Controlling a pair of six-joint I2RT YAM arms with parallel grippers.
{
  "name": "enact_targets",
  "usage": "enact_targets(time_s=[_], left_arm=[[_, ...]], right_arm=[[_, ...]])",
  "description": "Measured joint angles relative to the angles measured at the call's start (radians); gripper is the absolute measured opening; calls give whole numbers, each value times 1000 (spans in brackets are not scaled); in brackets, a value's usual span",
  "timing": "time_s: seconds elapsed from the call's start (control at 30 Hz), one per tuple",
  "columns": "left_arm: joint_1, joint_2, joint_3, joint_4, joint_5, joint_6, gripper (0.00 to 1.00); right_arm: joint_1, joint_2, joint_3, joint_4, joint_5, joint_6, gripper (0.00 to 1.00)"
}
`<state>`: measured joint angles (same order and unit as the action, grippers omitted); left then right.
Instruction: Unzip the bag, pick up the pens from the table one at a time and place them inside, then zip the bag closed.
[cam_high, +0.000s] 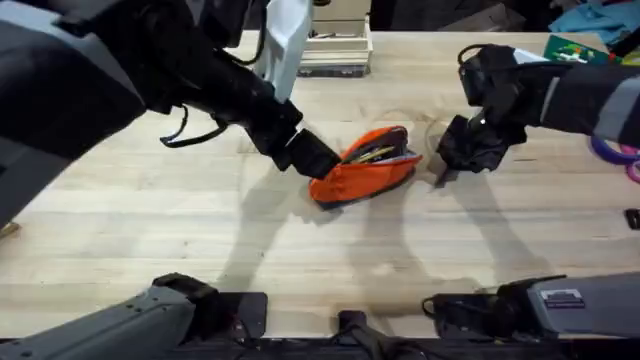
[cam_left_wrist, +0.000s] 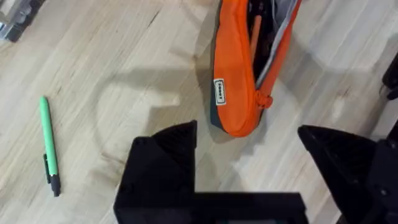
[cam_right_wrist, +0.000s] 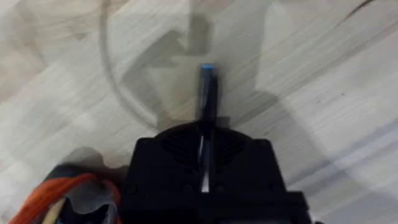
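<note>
Overhead: I see the orange bag (cam_high: 365, 165) lying near the middle of the table (cam_high: 150, 240), its zipper open and pen-like items visible in the mouth. My left gripper (cam_high: 318, 160) hovers at the bag's left end, well above it. My right gripper (cam_high: 470, 150) hovers just right of the bag, apart from it, with a thin dark pen (cam_high: 441, 176) sticking down from it.

Left wrist: the left gripper's fingers (cam_left_wrist: 165, 155) stand wide apart with nothing between them. The bag (cam_left_wrist: 239, 68) lies just beyond them, unzipped, grey lining and an orange item showing inside. A green pen (cam_left_wrist: 48, 144) with a dark tip lies on the table (cam_left_wrist: 124, 56), well apart from the bag.

Right wrist: the right gripper (cam_right_wrist: 208, 140) is clamped on the dark pen (cam_right_wrist: 208, 93), whose blue-tipped end projects past the fingers above bare table (cam_right_wrist: 323, 87). A corner of the bag (cam_right_wrist: 68, 196) shows beside the gripper.
</note>
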<state>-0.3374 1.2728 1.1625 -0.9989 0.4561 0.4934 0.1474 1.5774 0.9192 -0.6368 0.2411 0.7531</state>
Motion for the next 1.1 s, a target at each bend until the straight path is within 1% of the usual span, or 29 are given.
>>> enact_targets(time_s=[0.07,0.4,0.57,0.77,1.1], left_arm=[[0,0,0,0,0,0,993],[0,0,0,0,0,0,993],[0,0,0,0,0,0,993],[0,0,0,0,0,0,993],[0,0,0,0,0,0,993]], right_arm=[[0,0,1,0,5,-1,44],[0,1,5,-7,6,-1,36],[0,14,27,-32,2,-2,33],[0,12,53,-51,-20,-41,34],[0,-126,154,-50,-25,-99,34]])
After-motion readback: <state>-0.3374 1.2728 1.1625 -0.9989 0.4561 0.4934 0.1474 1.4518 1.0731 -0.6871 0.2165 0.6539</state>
